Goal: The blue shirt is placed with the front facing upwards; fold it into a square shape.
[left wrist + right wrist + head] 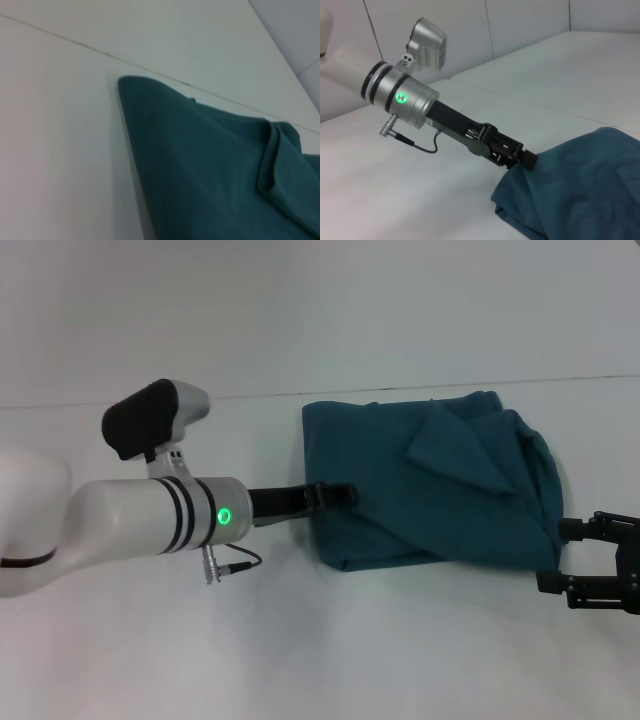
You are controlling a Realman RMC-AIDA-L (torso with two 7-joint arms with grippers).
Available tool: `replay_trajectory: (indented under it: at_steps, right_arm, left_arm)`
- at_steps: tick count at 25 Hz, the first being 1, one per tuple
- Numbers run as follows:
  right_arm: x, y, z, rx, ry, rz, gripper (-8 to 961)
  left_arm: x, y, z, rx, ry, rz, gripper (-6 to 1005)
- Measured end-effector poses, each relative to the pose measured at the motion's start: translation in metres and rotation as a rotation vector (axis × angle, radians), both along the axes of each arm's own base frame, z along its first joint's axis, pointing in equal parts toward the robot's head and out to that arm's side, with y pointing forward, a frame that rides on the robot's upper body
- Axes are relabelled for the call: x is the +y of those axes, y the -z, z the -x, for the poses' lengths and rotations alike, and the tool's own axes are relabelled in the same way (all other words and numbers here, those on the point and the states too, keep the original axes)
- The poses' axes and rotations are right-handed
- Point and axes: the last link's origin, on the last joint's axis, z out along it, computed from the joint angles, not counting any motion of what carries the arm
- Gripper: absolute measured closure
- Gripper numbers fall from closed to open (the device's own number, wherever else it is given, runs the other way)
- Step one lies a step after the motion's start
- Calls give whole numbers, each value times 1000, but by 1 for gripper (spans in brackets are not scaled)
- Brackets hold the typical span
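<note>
The blue shirt [420,490] lies folded into a rough rectangle on the white table [300,640], with a loose flap across its top right. Its lettering and collar are hidden. My left gripper [340,494] is shut on the shirt's left edge. The right wrist view shows it [527,159] meeting the cloth [590,185], which rises to its tip. The left wrist view shows the shirt's [210,175] far left corner and part of the flap. My right gripper [556,557] is open and empty, just off the shirt's lower right edge.
A thin seam line [100,400] runs across the table behind the shirt. My left arm's white forearm [130,520] lies over the table's left side, with a short cable [235,562] hanging below the wrist.
</note>
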Motion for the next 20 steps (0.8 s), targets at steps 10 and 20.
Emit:
replay_trajectory:
  at_steps: [10, 20]
  right_arm:
    - [1, 1, 1, -6, -4, 5, 57]
    - [1, 1, 1, -4, -5, 1, 57]
  left_arm:
    - [-3, 8, -5, 0, -3, 13, 263]
    - [-6, 12, -9, 0, 22, 38, 284]
